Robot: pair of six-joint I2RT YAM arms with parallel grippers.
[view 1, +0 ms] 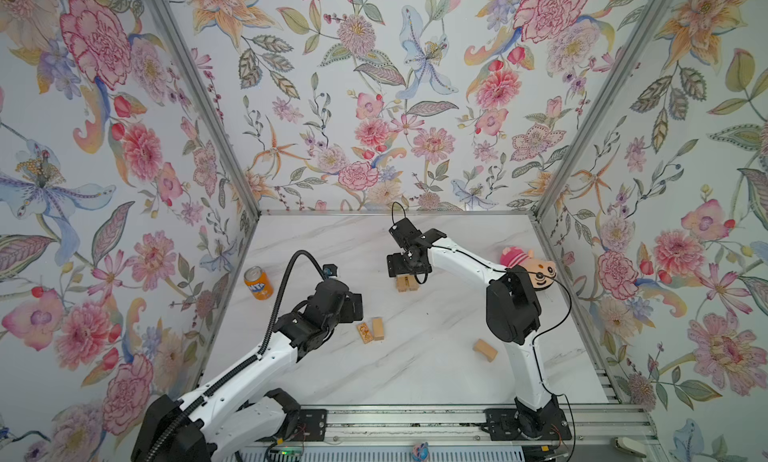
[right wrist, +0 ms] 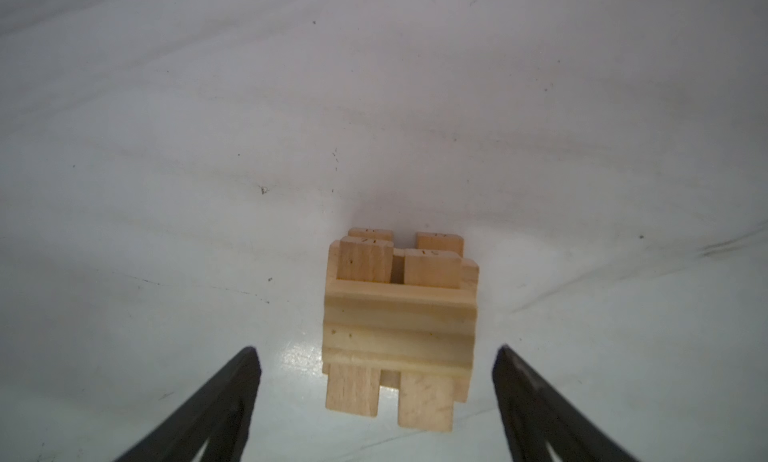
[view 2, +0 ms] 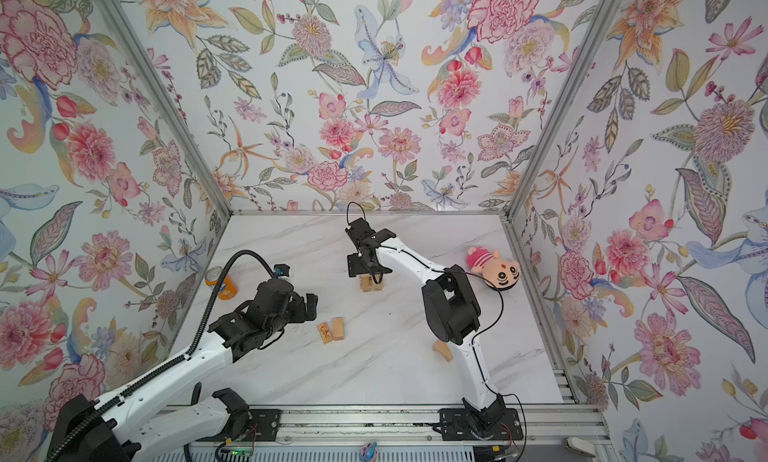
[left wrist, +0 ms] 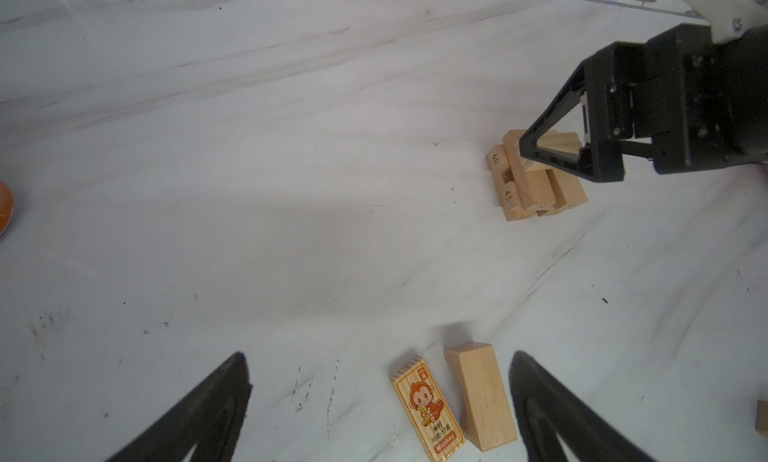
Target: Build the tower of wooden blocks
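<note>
Two arms are reaching forward: the right arm point(view 1: 457, 258) is bending down, its right gripper point(right wrist: 376, 352) standing wide open, empty, with the tower point(right wrist: 399, 327) between its fingers. The left gripper point(left wrist: 380, 354) is hanging wide open, empty, over the printed block point(left wrist: 428, 410) and the plain block point(left wrist: 482, 393).

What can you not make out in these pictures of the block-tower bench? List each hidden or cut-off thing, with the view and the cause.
- tower: top hidden in both top views by the right gripper.
- curved block: partly hidden in a top view behind the right arm.
- soda can: cut off by the frame edge in the left wrist view.
- plush doll: partly behind the right arm in a top view.
</note>
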